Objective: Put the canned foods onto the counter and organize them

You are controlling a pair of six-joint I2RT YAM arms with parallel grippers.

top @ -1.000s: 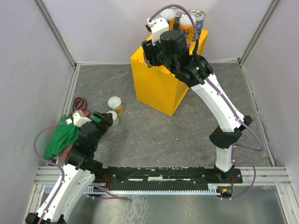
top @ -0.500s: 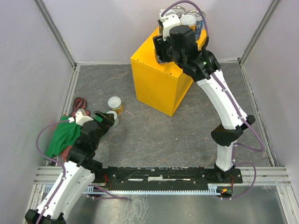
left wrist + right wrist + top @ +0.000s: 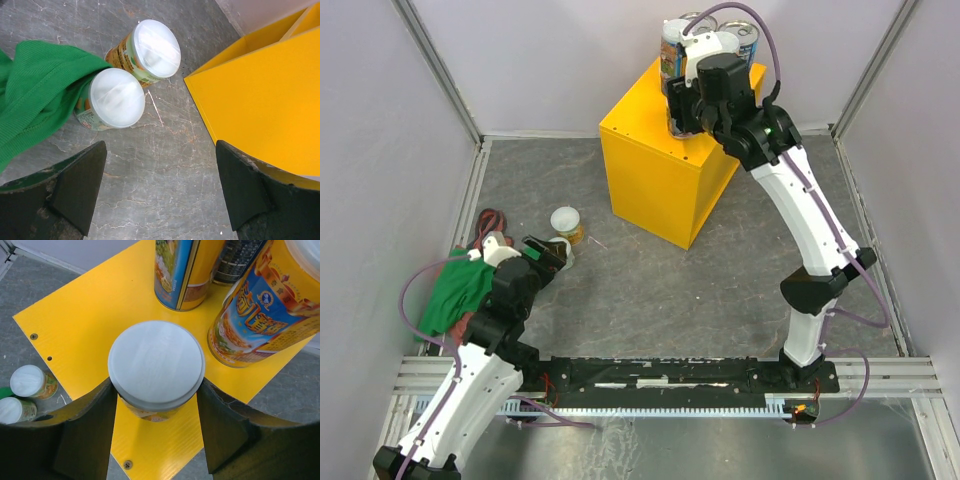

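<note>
Right arm is reaching over the yellow box (image 3: 655,180).

- Right gripper (image 3: 155,402): fingers closed in narrow on a short can (image 3: 156,362), one finger on each side of its body just under the pale lid. It reads as a firm hold.
- The short can is upright between the fingers, over the near part of the box top. I cannot tell whether its base touches the top or hangs just above it.
- Beyond the fingertips is a tall can (image 3: 177,270), with a dark can (image 3: 237,257) behind it. A blue-labelled can (image 3: 255,310) stands just outside the right finger, near but apart from the held one.

Left arm is low over the floor (image 3: 165,150).

- Left gripper (image 3: 160,187): fingers spread wide, holding nothing.
- Ahead of the fingertips, toward the left finger, the nearer can (image 3: 116,97) has its side against the green cloth (image 3: 40,85). The farther can (image 3: 152,47) is just beyond it, very close; I cannot tell if they touch.
- The box wall lies off past the right finger.

Step in hand, as I judge it: setting the short can down on the box, so the task is well along with two cans left on the floor.

Next move calls for:
- seating the can flat, then opening the fingers without nudging the blue-labelled can;
- lifting straight up and clear;
- the left fingers centring on one floor can, and the one by the cloth may snag fabric.
</note>
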